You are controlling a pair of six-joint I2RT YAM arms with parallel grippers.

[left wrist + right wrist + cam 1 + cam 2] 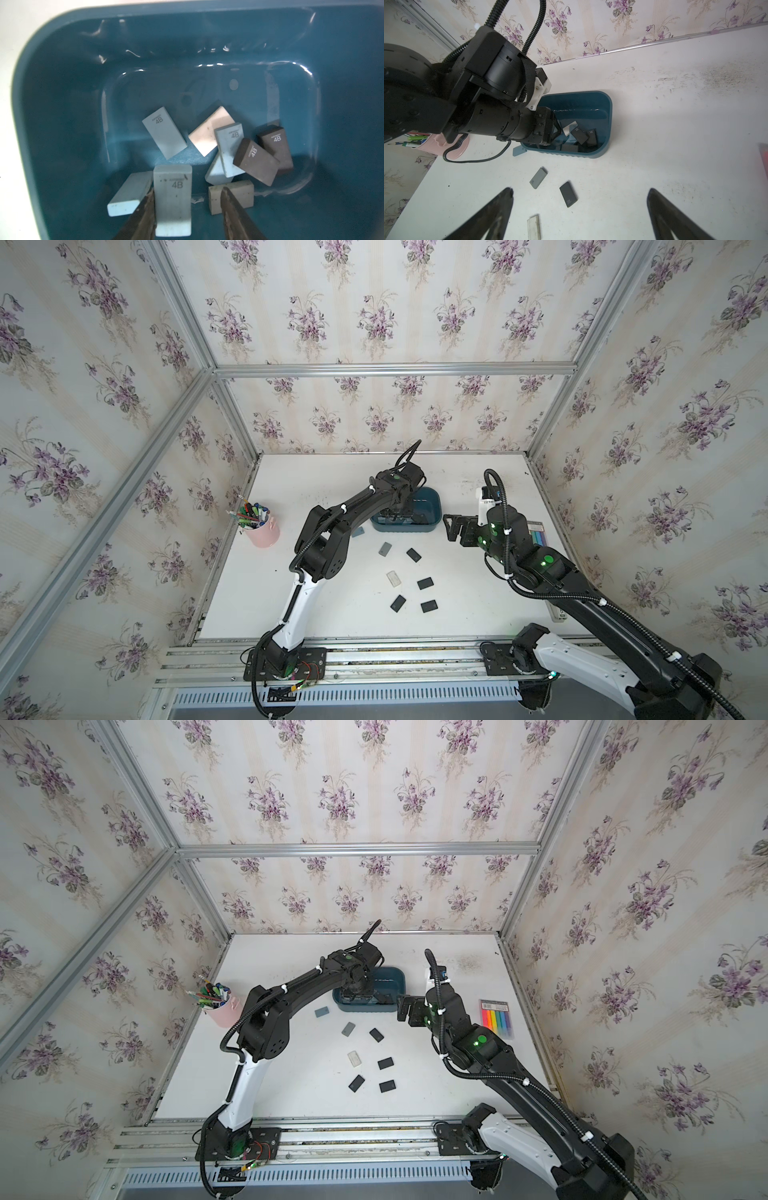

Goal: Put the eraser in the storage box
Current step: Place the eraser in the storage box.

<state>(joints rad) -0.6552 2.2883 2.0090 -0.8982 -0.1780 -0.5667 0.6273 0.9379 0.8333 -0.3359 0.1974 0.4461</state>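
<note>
Storage box [419, 527] half behind left arm [357, 506]

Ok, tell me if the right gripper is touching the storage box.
Apart. The right wrist view shows bare table between the right gripper and the storage box.
</note>
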